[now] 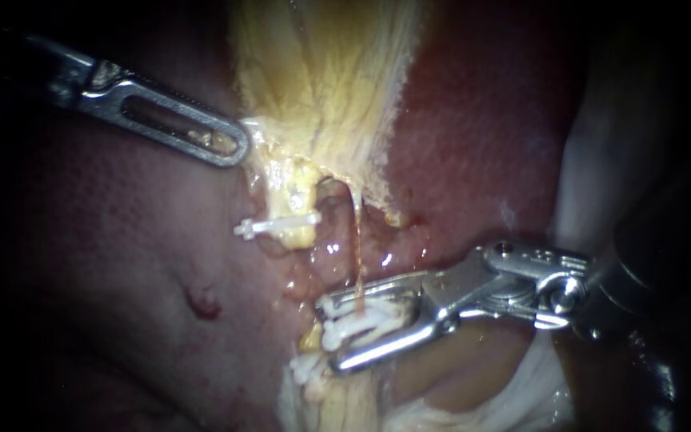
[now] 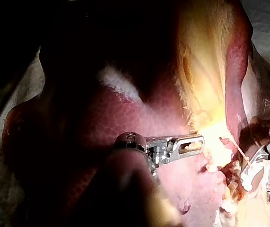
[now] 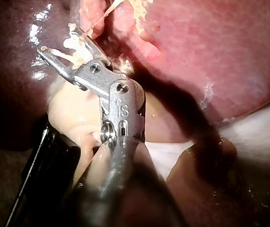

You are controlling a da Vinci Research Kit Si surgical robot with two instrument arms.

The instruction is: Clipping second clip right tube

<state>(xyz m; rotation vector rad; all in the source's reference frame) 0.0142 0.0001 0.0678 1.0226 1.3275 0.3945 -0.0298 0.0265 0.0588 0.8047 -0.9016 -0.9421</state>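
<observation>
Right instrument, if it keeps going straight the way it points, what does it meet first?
Probably the thin tube crossing at the right instrument's tip, next to a white clip; depth is unclear.

"What sort of place was this?"
"A surgical practice bench. A liver (image 2: 101,127) lay outside any body on pale cloth (image 2: 269,26), with a slender steel instrument (image 2: 197,142) over it."

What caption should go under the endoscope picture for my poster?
Right instrument holds a white clip in its jaws around the thin right tube; a separate clip sits on the left tube.
</observation>
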